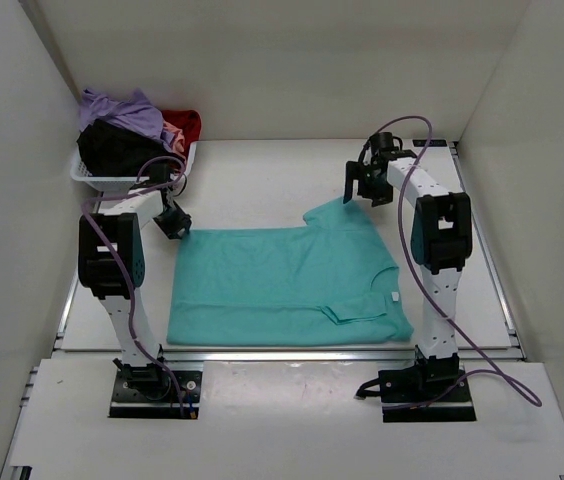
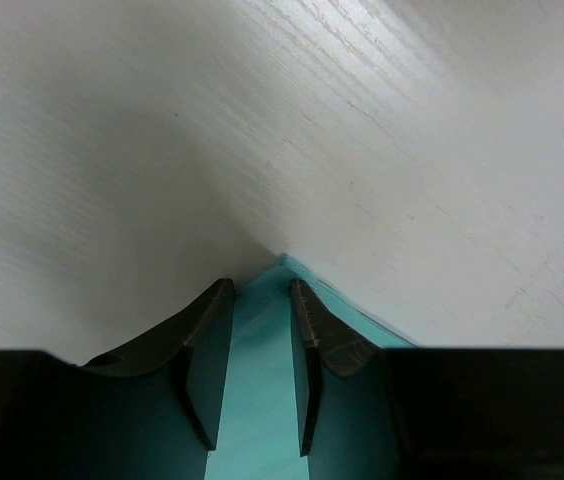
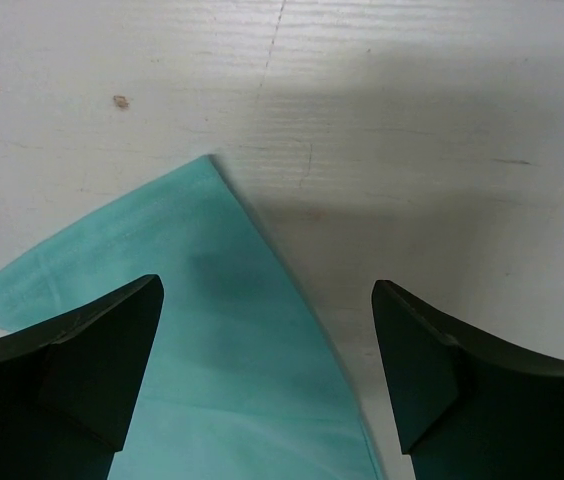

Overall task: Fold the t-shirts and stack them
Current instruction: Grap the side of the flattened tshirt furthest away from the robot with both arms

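Lower the nearly closed left gripper [image 2: 260,288] and wide-open right gripper [image 3: 267,290], both empty, squarely onto the teal t-shirt's [image 1: 282,285] far corners before closing.

Open table [image 1: 262,170] lies behind the teal t-shirt [image 1: 282,285]; the basket [image 1: 112,182] blocks far-left.

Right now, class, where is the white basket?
In the top view, the white basket sits at the far left corner of the table, just beyond the left gripper, heaped with shirts.
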Controlling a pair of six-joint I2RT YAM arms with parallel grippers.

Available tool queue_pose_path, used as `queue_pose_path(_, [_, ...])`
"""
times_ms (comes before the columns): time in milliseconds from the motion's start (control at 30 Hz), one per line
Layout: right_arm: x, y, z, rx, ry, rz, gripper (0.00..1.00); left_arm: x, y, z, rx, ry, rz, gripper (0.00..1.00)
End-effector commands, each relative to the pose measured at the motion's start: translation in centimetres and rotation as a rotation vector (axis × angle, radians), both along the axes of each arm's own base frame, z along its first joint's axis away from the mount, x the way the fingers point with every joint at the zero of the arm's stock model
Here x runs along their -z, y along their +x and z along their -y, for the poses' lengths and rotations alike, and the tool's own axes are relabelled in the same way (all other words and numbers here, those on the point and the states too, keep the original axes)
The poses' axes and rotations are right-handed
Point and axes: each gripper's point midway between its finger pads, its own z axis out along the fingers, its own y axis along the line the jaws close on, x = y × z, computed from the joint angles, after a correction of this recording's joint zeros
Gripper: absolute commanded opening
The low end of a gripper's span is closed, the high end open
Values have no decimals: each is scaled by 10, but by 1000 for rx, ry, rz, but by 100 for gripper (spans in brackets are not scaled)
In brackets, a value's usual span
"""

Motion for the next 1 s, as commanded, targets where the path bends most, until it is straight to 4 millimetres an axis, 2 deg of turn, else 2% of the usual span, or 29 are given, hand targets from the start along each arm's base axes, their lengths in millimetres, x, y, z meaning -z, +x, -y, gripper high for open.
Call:
queue_pose_path(0, [12,-9,-11,-37,-17,-33,82,8,-1,10,2,-36,-14,41])
queue_pose_path(133, [25,-15,-23,-64,-19,-67,77,15,-2,16,17,-47,-42,30])
queue_pose_path(267, [31,-13,-27,-75,-7,-87,56,18,-5,19,22,-72,-39,15])
queue_pose_path(300, [29,-9,-27,-74,-2,-77,49,19,-3,17,21,-73,-38,13])
queue_pose_path(333, [29,-7,-26,-71,-7,-73,38,20,-4,20,26,-78,-41,7])
queue_pose_path(367, [31,-6,-24,-66,-11,-77,32,18,-2,20,35,-79,-34,2])
queue_pose_path(500, [26,6,-19,-59,-11,-52,34,18,-1,18,36,-81,-36,0])
queue_pose_path(533, [29,5,-20,-55,-11,-65,30,18,-1,21,42,-85,-35,0])
queue_pose_path(567, [29,13,-14,-41,-15,-53,13,16,1,20,39,-90,-27,0])
queue_pose_path(600, [33,11,-12,-44,-17,-67,0,18,-1,20,41,-89,-37,0])
queue_pose_path(767, [5,21,0,-22,-9,-17,0,-4,16,23,60,-117,25,0])
queue_pose_path(800, [-9,21,4,-13,-3,2,0,-8,21,24,67,-109,46,0])
queue_pose_path(900, [-34,20,11,-18,17,39,0,-23,29,28,88,-124,79,0])
queue_pose_path(933, [-49,19,9,-27,30,67,0,-30,31,25,90,-126,98,0])
queue_pose_path(967, [-48,11,8,-37,44,48,0,-33,32,31,105,-134,108,0])
